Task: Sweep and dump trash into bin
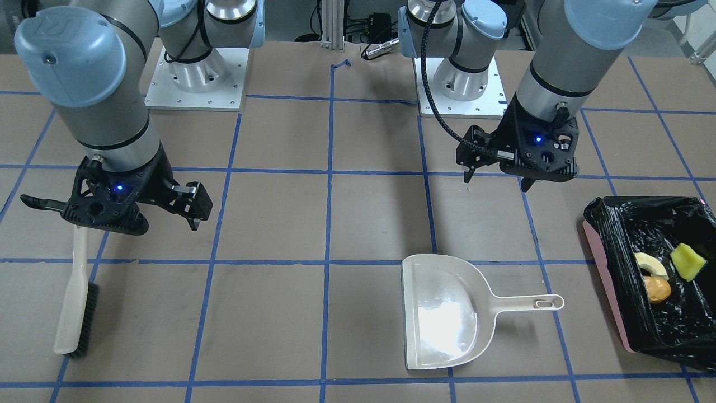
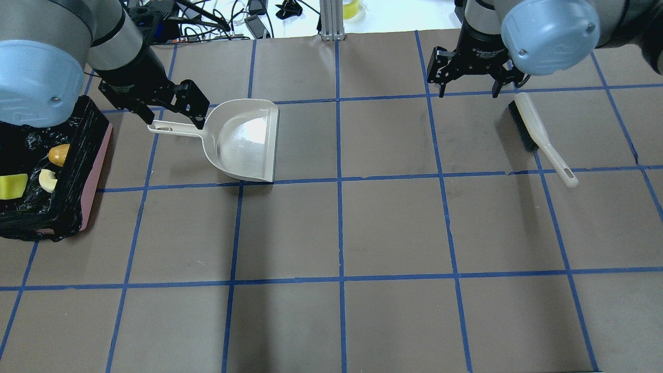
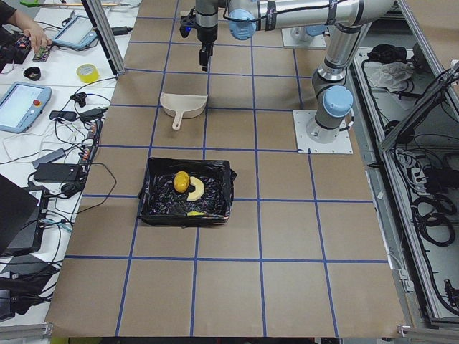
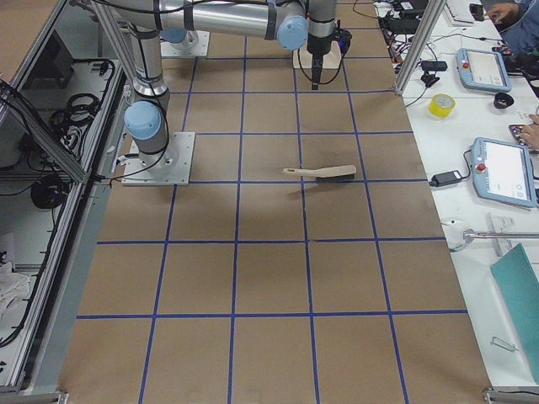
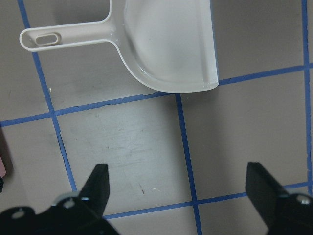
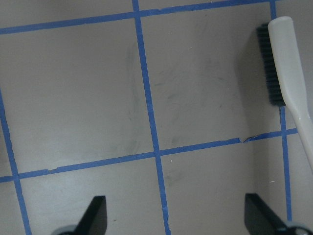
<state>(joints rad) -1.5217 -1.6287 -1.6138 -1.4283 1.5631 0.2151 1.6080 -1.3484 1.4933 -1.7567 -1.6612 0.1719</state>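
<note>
Air alone fills my left claw (image 5: 178,196): its two fingers are spread wide and grip nothing, hanging above the table (image 2: 393,233). Just ahead of it the dustpan (image 5: 166,44) lies flat, handle pointing toward the bin, and its scoop is bare apart from a glare of light. I do not touch it.

My right claw (image 6: 176,215) is the same, fingers wide apart and nothing between them. The brush (image 6: 288,73) lies on the table off to one side of it, bristles down on their edge, clear of both fingers.

Further out on my left side sits the bin (image 2: 77,166), pink with a crinkled black bag lining it. All three bits of trash are inside: the curved pastry (image 1: 651,264), the yellow-green wedge (image 1: 688,262) and the amber lump (image 1: 657,290), close together on the black plastic, the pastry and the lump touching or nearly so. I find no stray piece on the table in any view.

As I judge it, the sweeping and the dumping are both done: the trash is binned, the pan is emptied and set down, and the brush is laid aside. Nothing of the job itself looks left; at most I would draw both arms back from the tools.
</note>
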